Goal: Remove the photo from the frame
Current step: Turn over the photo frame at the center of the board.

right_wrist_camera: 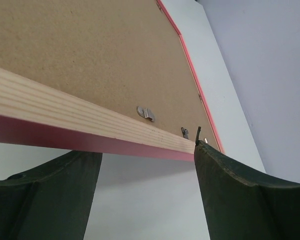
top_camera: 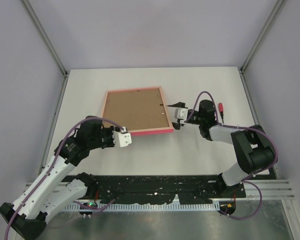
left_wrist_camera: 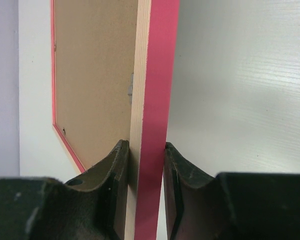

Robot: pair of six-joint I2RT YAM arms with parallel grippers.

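Frame (top_camera: 135, 110) back-up mid-table, photo hidden inside. Left gripper (left_wrist_camera: 146, 150) jaws pinched on near rail; hold it firm. Right gripper (right_wrist_camera: 147, 175) jaws wide, empty, at right rail; should turn tabs (right_wrist_camera: 146, 113) gently before lifting backing (right_wrist_camera: 90, 60)

Lab cell: grey panels (top_camera: 150, 30), aluminium rails (top_camera: 282, 188)

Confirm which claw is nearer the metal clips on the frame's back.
Right. The right claw is open at the frame's right edge, one fingertip just beside the metal clips. The left claw is clamped on the near rail, well away from them.
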